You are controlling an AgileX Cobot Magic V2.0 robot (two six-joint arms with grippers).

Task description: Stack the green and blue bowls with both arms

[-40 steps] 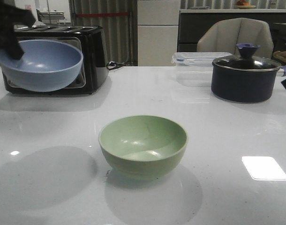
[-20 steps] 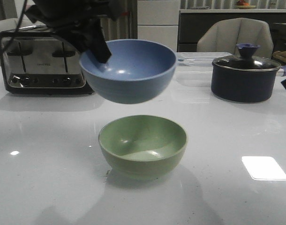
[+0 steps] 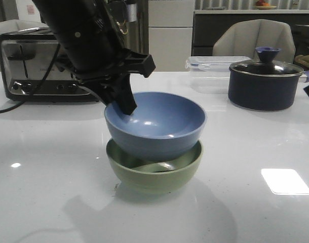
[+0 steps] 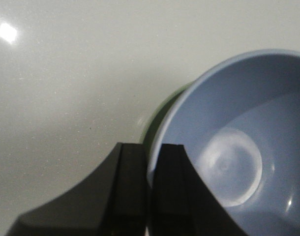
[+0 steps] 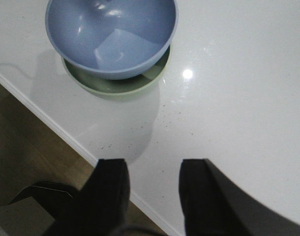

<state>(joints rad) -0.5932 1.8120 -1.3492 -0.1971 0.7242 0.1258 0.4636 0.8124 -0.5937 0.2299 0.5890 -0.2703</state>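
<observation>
At mid-table, the blue bowl (image 3: 155, 124) sits low inside the green bowl (image 3: 154, 174), tilted slightly — the placing step looks nearly done. The left gripper (image 4: 150, 160) pinches the blue bowl's rim, one finger inside, one outside. Next, I judge, it must release and lift clear without dragging the bowl. The right gripper (image 5: 152, 179) hangs apart — fingers spread, holding nothing.
</observation>
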